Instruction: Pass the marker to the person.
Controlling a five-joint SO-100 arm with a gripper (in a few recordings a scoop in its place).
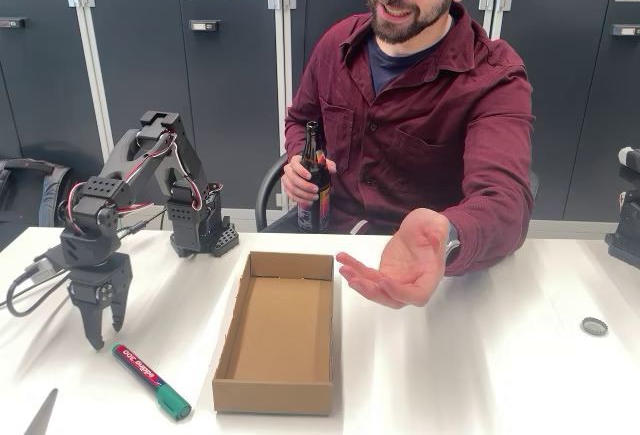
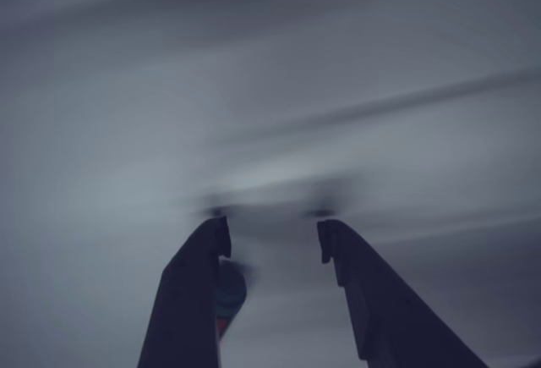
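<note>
On the white counter (image 1: 500, 355), at the left of the fixed view, I have my gripper (image 1: 101, 340) pointing straight down, its tips just above the surface and just beside the far end of the marker (image 1: 150, 380). The jaws stand apart with nothing between them; the wrist view shows the same, my gripper (image 2: 270, 241) spread with blurred grey counter in the gap and a small round bit of the marker (image 2: 228, 296) peeking out beside the left finger. The marker lies flat on the counter, slanting from upper left to lower right in the fixed view, its green cap toward the camera and its red-and-white label facing up. It sits between my gripper and the open cardboard box (image 1: 278, 330), just left of the box and not touching it as far as I can tell. Behind the counter sits the person (image 1: 420, 115) in a maroon shirt, one hand (image 1: 400, 265) stretched out palm up above the counter to the right of the box, well apart from the marker. The other hand (image 1: 300, 180) holds a dark bottle (image 1: 315, 180) upright. A small round cap (image 1: 594, 326) lies on the counter at the far right.
</note>
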